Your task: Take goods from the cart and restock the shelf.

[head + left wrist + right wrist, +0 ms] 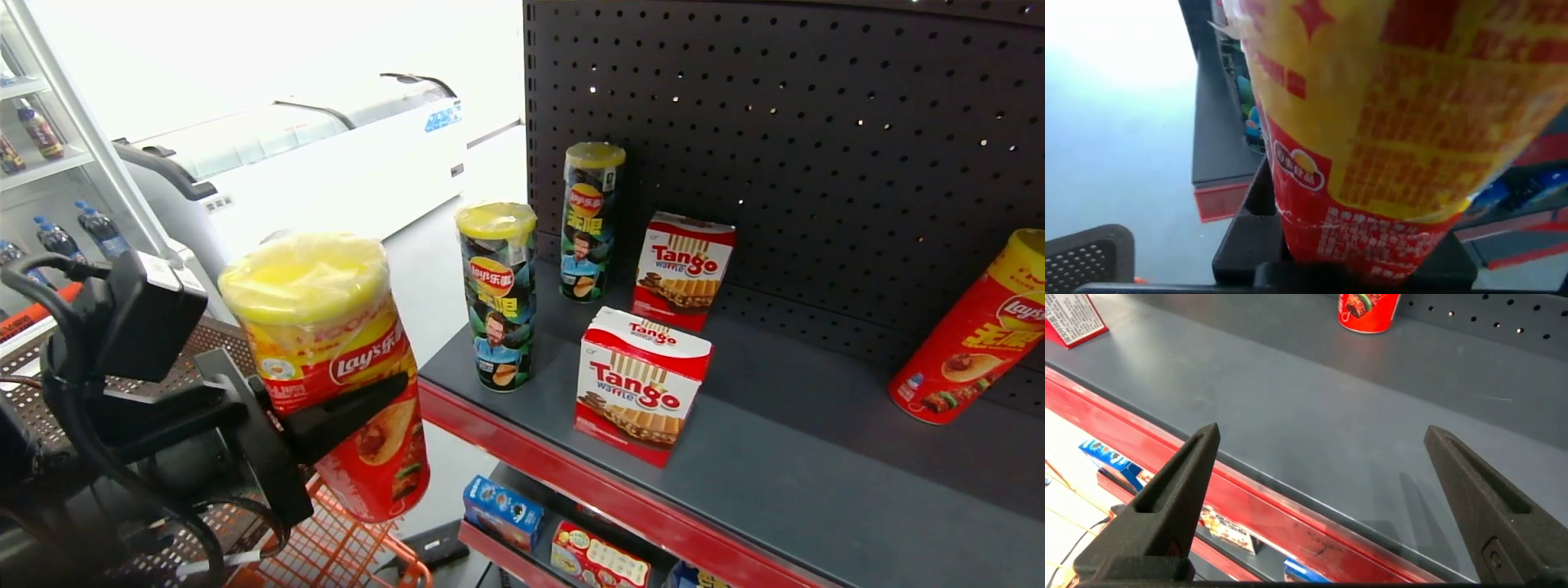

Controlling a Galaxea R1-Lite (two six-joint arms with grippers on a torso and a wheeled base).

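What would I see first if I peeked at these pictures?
A big red chip can with a yellow lid, clamped in the left gripper above the orange cart. Next, two red-and-white wafer boxes and two dark chip cans standing on the grey shelf.

A supermarket aisle: a red-edged shelf (816,465) backed by black pegboard (816,122) carries crisp cans (498,302) and wafer boxes (641,384), with a white chest freezer (343,171), a cabinet (41,163) of bottled drinks and an orange wire cart (335,547) nearby.
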